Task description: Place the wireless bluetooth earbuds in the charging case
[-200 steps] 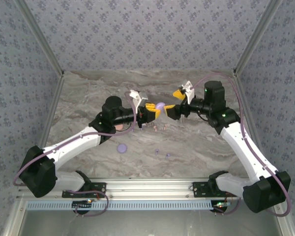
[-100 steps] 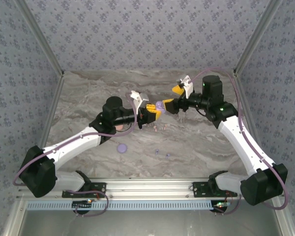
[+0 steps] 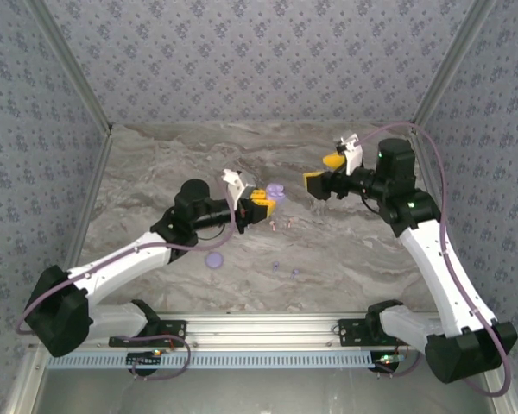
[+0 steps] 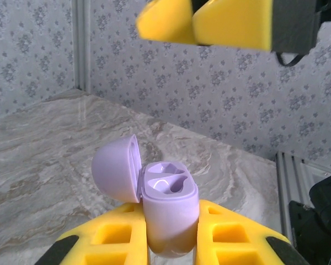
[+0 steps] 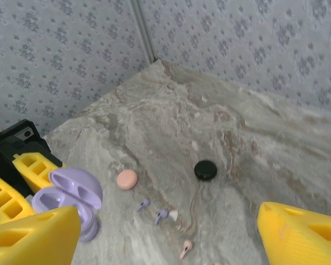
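- Above the middle of the grey marbled stone counter (image 3: 155,164), clamped tight between the yellow fingers (image 4: 107,240) of the left claw (image 3: 257,204): a lilac plastic charging case (image 3: 276,191).
- From the left wrist: case upright, domed lid (image 4: 117,168) hinged back to the left, two moulded wells facing up.
- To the right of the case in the top view, near but not touching: right claw (image 3: 325,172), jaws spread wide, gripping nothing.
- From the right wrist: that claw's own yellow tips at the two lower corners, bare counter between them.
- Down on the counter, just right of the held case: two tiny lilac stemmed earbuds (image 5: 143,205), lying close together, with a small white piece (image 5: 173,214) touching or just beside the second.
- Nearer the right wrist camera: two pale pinkish stemmed earbuds (image 5: 185,248), lying near each other on the stone, the second just showing at the bottom edge.
- Just beyond the lilac pair: a round pink disc (image 5: 126,179), flat on the counter.
- Farther right, well apart from the pink one: a round black disc (image 5: 206,170), also flat.
- Beside the left forearm in the top view: a round lilac disc (image 3: 214,258), apart from the earbuds.
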Action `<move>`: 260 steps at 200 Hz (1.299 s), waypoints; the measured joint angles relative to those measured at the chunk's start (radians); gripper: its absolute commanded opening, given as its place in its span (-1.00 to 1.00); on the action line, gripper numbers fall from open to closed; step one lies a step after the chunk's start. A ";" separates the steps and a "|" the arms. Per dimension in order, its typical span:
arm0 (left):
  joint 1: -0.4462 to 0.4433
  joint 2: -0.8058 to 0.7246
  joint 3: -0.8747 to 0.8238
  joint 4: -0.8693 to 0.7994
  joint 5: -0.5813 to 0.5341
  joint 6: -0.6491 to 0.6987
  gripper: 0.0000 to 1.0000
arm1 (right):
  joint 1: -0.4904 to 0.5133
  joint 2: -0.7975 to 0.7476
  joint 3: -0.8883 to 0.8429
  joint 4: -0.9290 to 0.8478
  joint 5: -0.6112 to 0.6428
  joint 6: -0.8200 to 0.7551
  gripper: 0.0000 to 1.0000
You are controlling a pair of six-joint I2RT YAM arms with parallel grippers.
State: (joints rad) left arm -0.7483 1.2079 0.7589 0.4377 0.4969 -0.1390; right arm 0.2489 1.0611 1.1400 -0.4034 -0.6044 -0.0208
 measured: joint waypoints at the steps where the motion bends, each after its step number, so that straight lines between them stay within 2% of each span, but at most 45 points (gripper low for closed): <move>1: 0.000 -0.004 -0.004 0.000 -0.001 0.001 -1.00 | 0.000 -0.005 -0.003 -0.008 0.004 0.005 0.63; 34: 0.000 -0.089 -0.053 0.001 -0.056 0.044 -1.00 | 0.029 -0.020 -0.124 -0.114 0.069 0.088 0.48; 71: 0.000 -0.213 -0.091 -0.009 -0.124 0.092 -1.00 | 0.186 0.056 -0.285 -0.201 0.178 0.233 0.38; 99: 0.000 -0.275 -0.115 -0.021 -0.158 0.114 -1.00 | 0.298 0.123 -0.327 -0.217 0.252 0.348 0.33; 129: 0.000 -0.286 -0.127 -0.027 -0.176 0.124 -1.00 | 0.372 0.209 -0.341 -0.219 0.307 0.443 0.28; 189: 0.000 -0.273 -0.128 -0.046 -0.180 0.132 -1.00 | 0.446 0.356 -0.344 -0.218 0.340 0.531 0.14; 260: 0.000 -0.250 -0.128 -0.053 -0.180 0.132 -1.00 | 0.466 0.442 -0.344 -0.210 0.340 0.549 -0.06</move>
State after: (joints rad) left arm -0.7483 0.9577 0.6308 0.3847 0.3168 -0.0074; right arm 0.7151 1.5028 0.7963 -0.6132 -0.2649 0.5282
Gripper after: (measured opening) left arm 0.178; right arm 0.486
